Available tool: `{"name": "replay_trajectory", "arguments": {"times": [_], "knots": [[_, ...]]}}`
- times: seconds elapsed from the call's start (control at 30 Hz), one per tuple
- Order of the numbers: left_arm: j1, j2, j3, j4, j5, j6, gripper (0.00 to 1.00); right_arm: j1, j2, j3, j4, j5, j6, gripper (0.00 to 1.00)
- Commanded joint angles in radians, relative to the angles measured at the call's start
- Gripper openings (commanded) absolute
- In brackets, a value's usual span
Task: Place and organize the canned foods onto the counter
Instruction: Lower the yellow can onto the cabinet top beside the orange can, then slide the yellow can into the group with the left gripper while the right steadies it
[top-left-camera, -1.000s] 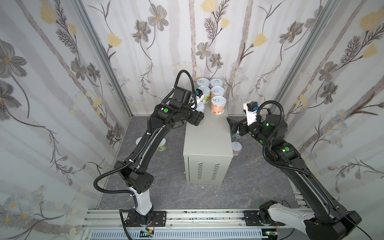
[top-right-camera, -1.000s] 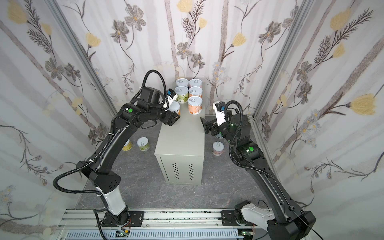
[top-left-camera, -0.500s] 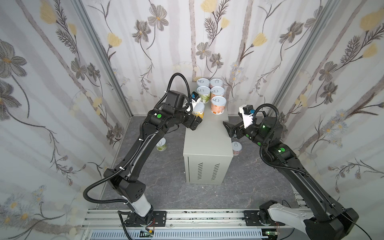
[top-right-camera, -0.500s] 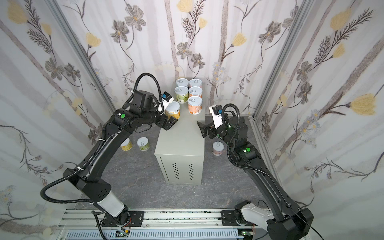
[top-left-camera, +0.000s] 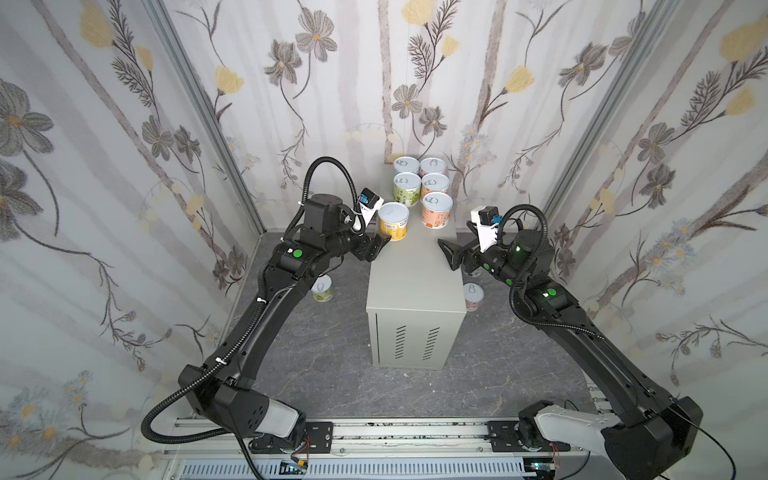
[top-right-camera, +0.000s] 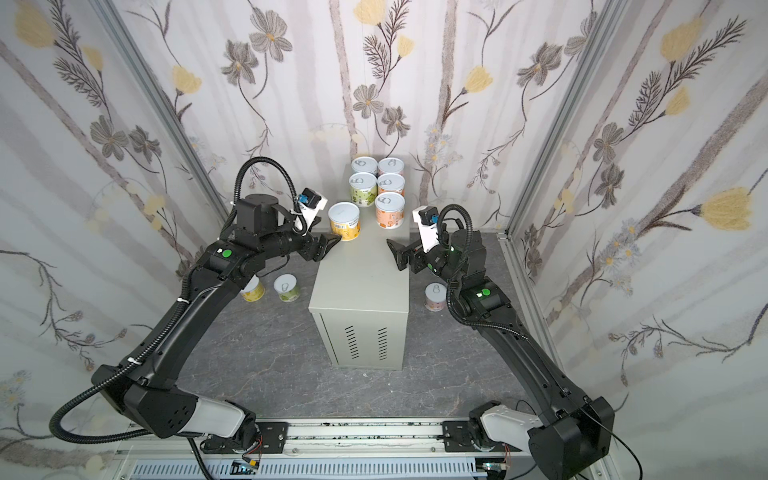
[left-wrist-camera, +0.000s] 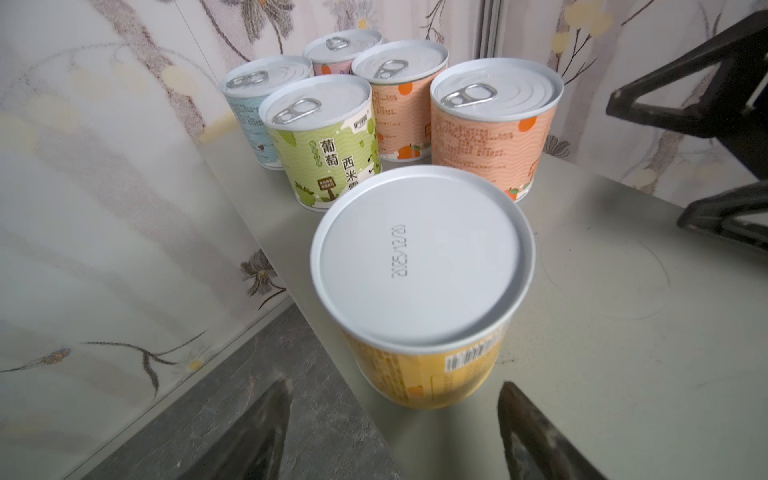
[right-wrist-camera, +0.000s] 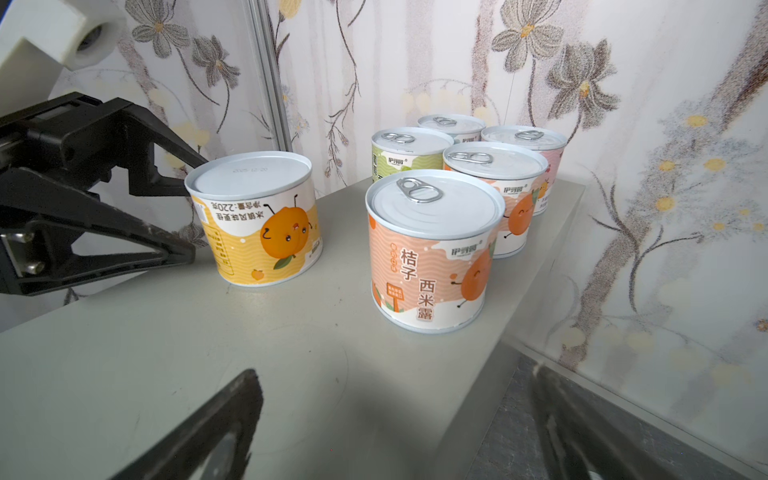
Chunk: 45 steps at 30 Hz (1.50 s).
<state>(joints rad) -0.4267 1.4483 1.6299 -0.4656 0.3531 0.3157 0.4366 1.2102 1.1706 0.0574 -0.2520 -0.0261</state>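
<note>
Progress looks a bit past halfway, in our judgement. We count six cans up on the counter (top-left-camera: 415, 286). Five stand tabs-up in a tidy two-wide block at the far end by the wall: pale blue can (left-wrist-camera: 257, 104) and pink can (left-wrist-camera: 340, 45) at the back, green can (top-left-camera: 406, 189) and mid orange can (left-wrist-camera: 399, 83) next, then the front orange can (top-left-camera: 436, 210) alone in the right col.

The sixth, the yellow can (top-left-camera: 394, 222), stands just in front of the green can, filling the left col. and close to the counter's left edge. It's bottom-up tho: no tab, a date stamp on top, and the label reads inverted in the right wrist view.

The left gripper (top-left-camera: 380, 246) sits right at the yellow can w/ jaws parted. The tips reach about to its wall but clamp nothing, as far as both wrist views show. The right gripper (top-left-camera: 446, 253) hovers at the counter's right edge, jaws spread wide, empty.

Left to do: on the floor (top-right-camera: 291, 353) a top view shows at least three more cans. The yellow floor can (top-right-camera: 251, 291) and green floor can (top-right-camera: 286, 288) sit left of the counter, and the pink floor can (top-right-camera: 435, 297) sits right of it. A fourth may be hidden under the right arm, but we can't confirm it. Those all need lifting up into the rows, approx. two per side. The yellow can prob. wants flipping if tabs-up is the standard. There's plenty of bare counter top at the near end for them.
</note>
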Motion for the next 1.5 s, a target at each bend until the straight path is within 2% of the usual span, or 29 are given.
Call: {"name": "replay_trajectory", "arguments": {"times": [0.0, 0.23, 0.6, 1.47], "knots": [[0.011, -0.003, -0.015, 0.124, 0.073, -0.012, 0.74, 0.002, 0.014, 0.017, 0.058, -0.003, 0.011, 0.99], [0.019, 0.024, -0.015, 0.167, 0.128, -0.031, 0.70, 0.002, 0.049, 0.045, 0.056, 0.017, 0.005, 0.99], [0.020, 0.068, 0.011, 0.195, 0.131, -0.046, 0.64, 0.002, 0.110, 0.092, 0.043, 0.053, 0.002, 0.97], [0.020, 0.192, 0.133, 0.170, 0.165, -0.053, 0.62, -0.007, 0.162, 0.108, 0.074, 0.037, -0.011, 0.95]]}}
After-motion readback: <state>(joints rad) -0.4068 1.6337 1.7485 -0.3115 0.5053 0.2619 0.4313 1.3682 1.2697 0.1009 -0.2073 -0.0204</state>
